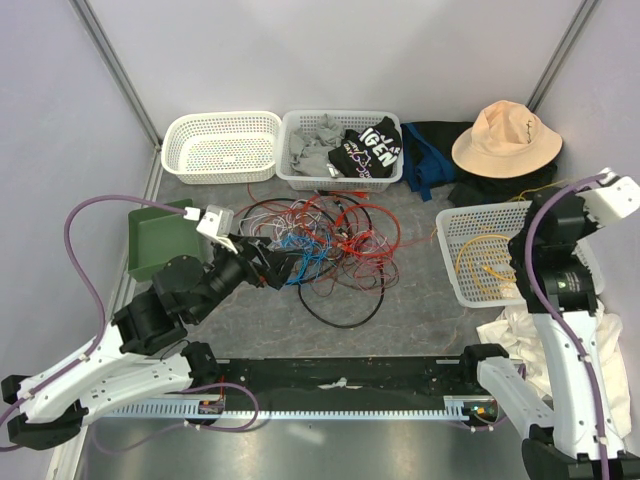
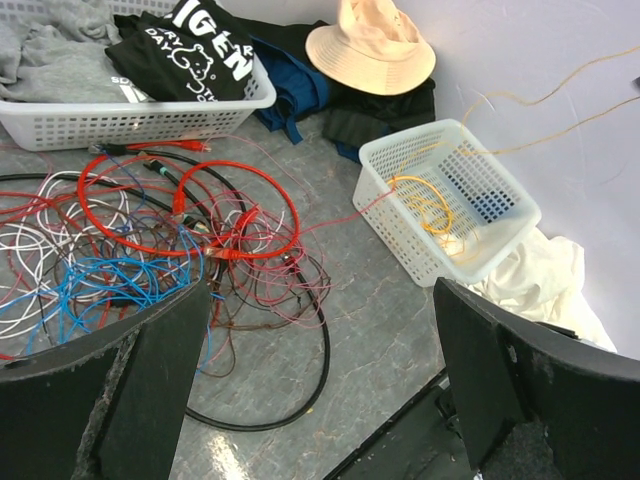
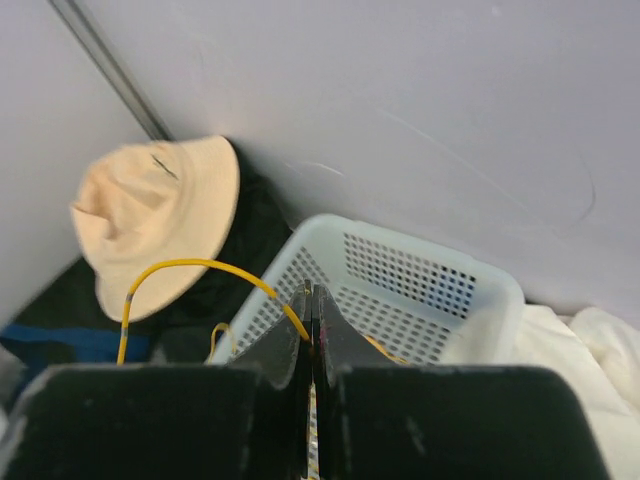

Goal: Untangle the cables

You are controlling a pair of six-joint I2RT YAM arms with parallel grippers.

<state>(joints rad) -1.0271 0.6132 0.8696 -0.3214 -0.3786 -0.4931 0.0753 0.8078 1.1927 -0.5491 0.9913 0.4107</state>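
Right gripper [image 3: 311,300] pinches one thin yellow cable [image 3: 200,263] above the white plastic basket [image 3: 430,262], left gripper [image 2: 322,300] gapes wide and empty, and the big multicoloured wire tangle [image 1: 330,245] on the grey surface [image 1: 420,315] is left to sort.

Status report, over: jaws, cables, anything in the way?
Left jaws wide open, empty, at cable tangle. Right jaws shut on yellow cable over white basket. Red strand trails from tangle to basket.

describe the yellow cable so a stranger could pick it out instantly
Find the white basket on the table's right side, near the tan hat. The yellow cable coils inside it and rises to the right gripper, jaws shut on it. Its colour sets it apart from the red, blue and black tangle mid-table.
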